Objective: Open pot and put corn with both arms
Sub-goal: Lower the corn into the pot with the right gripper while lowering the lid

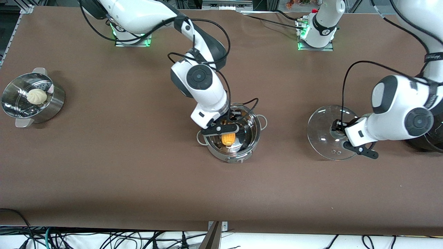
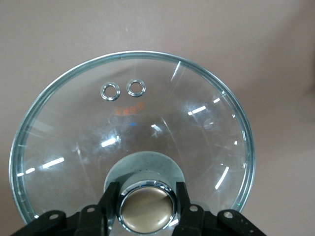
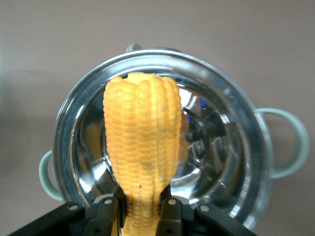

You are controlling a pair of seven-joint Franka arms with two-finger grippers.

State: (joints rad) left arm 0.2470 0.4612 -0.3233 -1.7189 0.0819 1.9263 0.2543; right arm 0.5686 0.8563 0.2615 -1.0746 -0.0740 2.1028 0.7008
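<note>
Corn cob (image 3: 141, 147), stiff, light and bumpy, hangs over the open pot (image 1: 254, 136) pinched at one end by the right gripper (image 3: 140, 209), while the left gripper (image 2: 147, 209) clamps the fragile glass lid (image 2: 133, 142) by its knob (image 2: 147, 208).

Steel steamer pot (image 1: 33, 97) (perforated insert showing) near the right arm's table end, white bun (image 1: 36, 96) inside, brown table (image 1: 121, 173)

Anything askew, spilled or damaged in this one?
Nothing stands out. The right end effector holds the corn over the open pot; the left end effector grips the knob of the lid toward the left arm's end of the table.
</note>
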